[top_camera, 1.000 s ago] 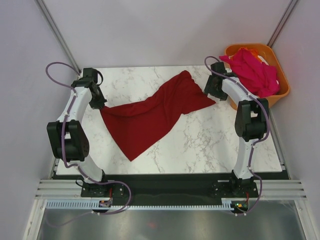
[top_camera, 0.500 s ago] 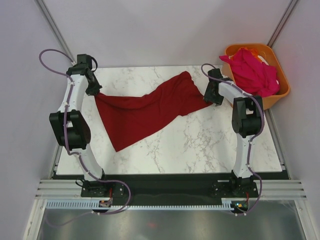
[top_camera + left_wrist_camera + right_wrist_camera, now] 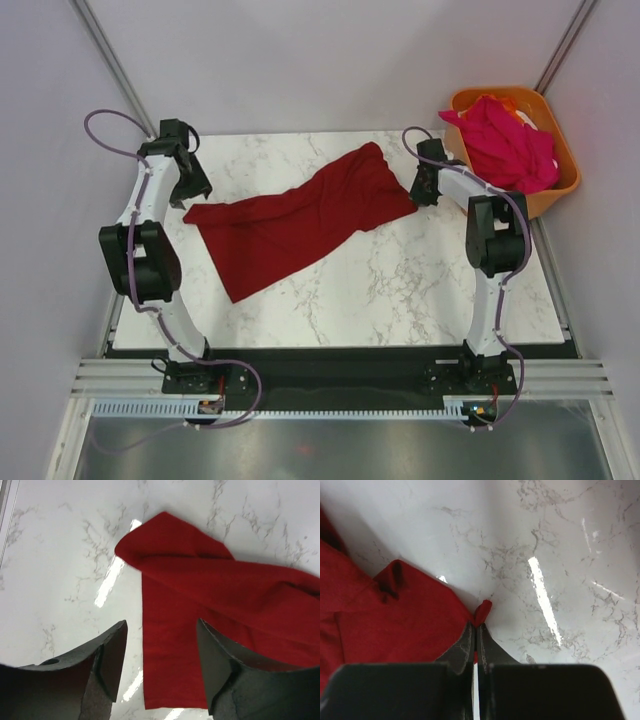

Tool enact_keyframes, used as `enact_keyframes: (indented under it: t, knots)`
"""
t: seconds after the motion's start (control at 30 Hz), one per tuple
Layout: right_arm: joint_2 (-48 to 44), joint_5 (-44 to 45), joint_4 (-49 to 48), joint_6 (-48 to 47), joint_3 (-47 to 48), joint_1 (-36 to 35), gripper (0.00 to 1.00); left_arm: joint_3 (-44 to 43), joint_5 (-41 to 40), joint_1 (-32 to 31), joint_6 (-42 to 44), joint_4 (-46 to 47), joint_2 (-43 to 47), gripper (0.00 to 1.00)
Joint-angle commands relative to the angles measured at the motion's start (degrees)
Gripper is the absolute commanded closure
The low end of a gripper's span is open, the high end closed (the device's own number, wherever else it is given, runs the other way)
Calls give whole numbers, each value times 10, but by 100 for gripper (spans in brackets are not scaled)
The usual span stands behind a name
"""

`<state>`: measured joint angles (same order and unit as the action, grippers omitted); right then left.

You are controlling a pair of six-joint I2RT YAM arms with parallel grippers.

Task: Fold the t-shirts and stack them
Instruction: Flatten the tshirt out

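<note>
Right pincer (image 3: 475,630) is clamped tight on a corner of the crimson t-shirt (image 3: 295,220), which stretches away to its left across the marble surface (image 3: 400,280). Left pincer (image 3: 160,640) hangs with jaws apart, the shirt's other end lying loose beneath it. Pink t-shirt (image 3: 505,140) is heaped in the orange tub (image 3: 560,185), just beyond the right pincer.

Looking like a robot test cell in a lab: sitting enclosed by plain pale walls (image 3: 320,60) with metal corner struts (image 3: 115,70), showing two arms bolted to an aluminium rail (image 3: 330,385) at the near edge of a marble-patterned table (image 3: 400,290), trailing loose purple cables (image 3: 110,125).
</note>
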<state>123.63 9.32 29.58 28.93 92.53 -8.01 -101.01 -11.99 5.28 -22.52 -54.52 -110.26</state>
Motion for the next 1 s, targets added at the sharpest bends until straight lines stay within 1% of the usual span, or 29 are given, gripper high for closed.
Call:
enact_keyframes:
  t: [0.0, 0.03, 0.07, 0.1, 0.13, 0.17, 0.2, 0.23, 0.27, 0.3, 0.4, 0.43, 0.5, 0.63, 0.83, 0.87, 0.9, 0.93, 0.97]
  knots:
    - [-25, -40, -7, 14, -39, -7, 100, 64, -8, -8, -38, -23, 114, 34]
    - [-29, -46, -9, 16, -39, -7, 100, 107, 13, -15, -50, -23, 137, 33]
    - [-35, -51, -9, 17, -38, -7, 100, 131, 25, -19, -56, -23, 186, 32]
    - [-38, -59, -10, 17, -36, -7, 100, 174, 33, -29, -61, -23, 209, 32]
    - [-45, -63, -10, 17, -35, -8, 100, 197, 57, -30, -78, -23, 231, 34]
    - [-51, -67, -11, 17, -36, -7, 100, 221, 79, -30, -89, -23, 279, 35]
    - [-56, -69, -10, 17, -39, -7, 100, 266, 98, -32, -104, -23, 298, 36]
    - [-61, -74, -15, 17, -43, -7, 100, 291, 155, -32, -138, -18, 321, 40]
    - [-72, -74, -16, 17, -46, -7, 100, 316, 185, -33, -157, -12, 358, 44]
    - [-76, -76, -16, 18, -47, -7, 100, 361, 203, -46, -176, -5, 379, 45]
    - [-92, -84, -16, 19, -46, -7, 100, 421, 210, -94, -176, -5, 436, 45]
    - [-101, -88, -16, 17, -46, -7, 100, 433, 210, -96, -176, -5, 443, 45]
    - [-110, -89, -15, 17, -48, -4, 100, 457, 210, -96, -176, -5, 443, 45]
    - [-138, -92, -16, 17, -53, 4, 100, 475, 210, -109, -176, -5, 377, 45]
    - [-155, -139, -35, 29, -64, 26, 100, 502, 210, -134, -176, -5, 280, 45]
    - [-154, -147, -39, 30, -63, 29, 100, 516, 210, -135, -176, -5, 280, 45]
    - [-154, -162, -39, 31, -61, 32, 100, 522, 106, -135, -342, 14, 283, 33]
    - [-151, -169, -42, 33, -62, 36, 100, 527, 102, -135, -347, 26, 290, 25]
    - [-151, -175, -46, 34, -62, 38, 100, 535, 100, -135, -348, 34, 290, 12]
